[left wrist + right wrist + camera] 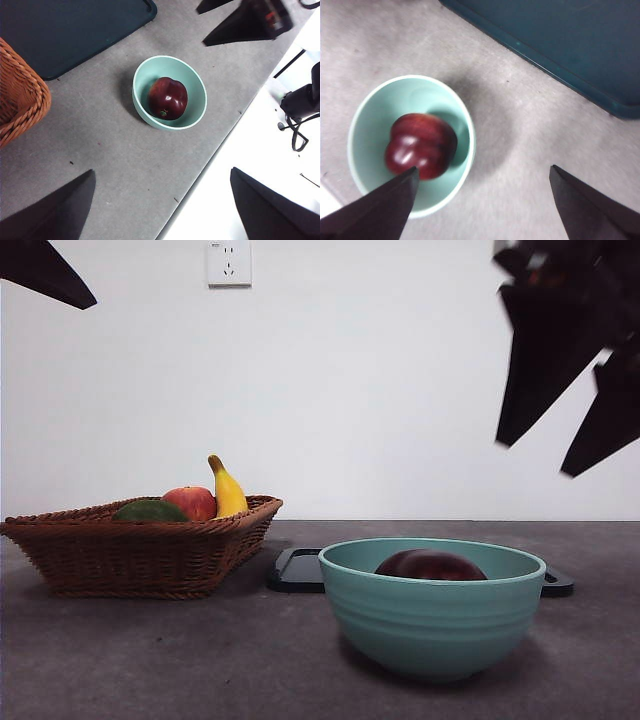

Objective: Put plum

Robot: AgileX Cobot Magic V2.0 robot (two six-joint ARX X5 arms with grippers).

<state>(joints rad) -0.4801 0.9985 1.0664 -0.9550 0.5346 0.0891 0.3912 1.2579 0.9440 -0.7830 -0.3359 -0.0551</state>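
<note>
The plum (430,565), glossy dark maroon, lies inside the teal bowl (432,625) at the front right of the table. It also shows in the left wrist view (168,98) and the right wrist view (421,145). My right gripper (565,430) hangs open and empty high above the bowl, a little to its right; in its own view (482,200) the jaws stand wide apart. My left gripper (162,202) is open and empty, high up and away from the bowl, seen only as a black tip (45,275) at the top left corner.
A wicker basket (140,550) on the left holds a red-yellow apple (192,503), a dull green fruit (150,511) and a banana (227,490). A dark tray (298,570) lies flat behind the bowl. The table's edge (210,165) runs close to the bowl.
</note>
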